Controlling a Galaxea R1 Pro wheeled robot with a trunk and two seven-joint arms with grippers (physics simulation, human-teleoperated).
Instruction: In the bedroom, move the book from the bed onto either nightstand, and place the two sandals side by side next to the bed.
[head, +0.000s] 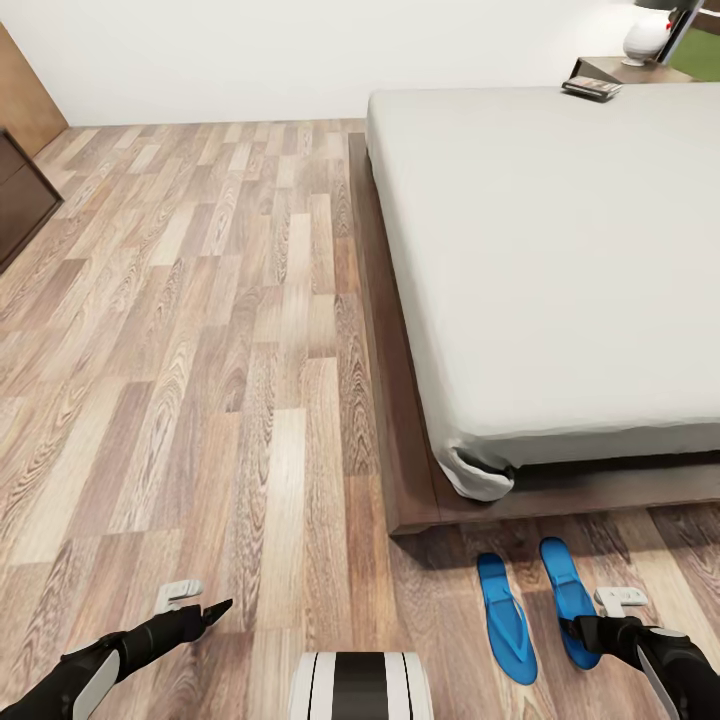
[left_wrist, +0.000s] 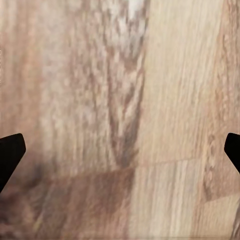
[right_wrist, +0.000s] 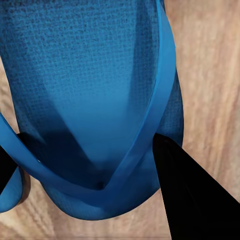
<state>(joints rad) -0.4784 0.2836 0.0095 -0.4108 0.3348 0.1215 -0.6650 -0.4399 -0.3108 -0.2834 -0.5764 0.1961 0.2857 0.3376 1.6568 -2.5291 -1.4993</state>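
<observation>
The 2 sandals (head: 538, 602) lie side by side on the floor (head: 200, 350) at the foot of the bed (head: 560, 260); the book (head: 592, 88) rests at the mattress's far edge. Right gripper (head: 578, 632), jaws parted, straddles the right sandal (right_wrist: 95, 100) at its straps. Left gripper (head: 215, 610) hangs wide open, empty. Sandals look light and floppy: grip the strap junction or sole edge.
</observation>
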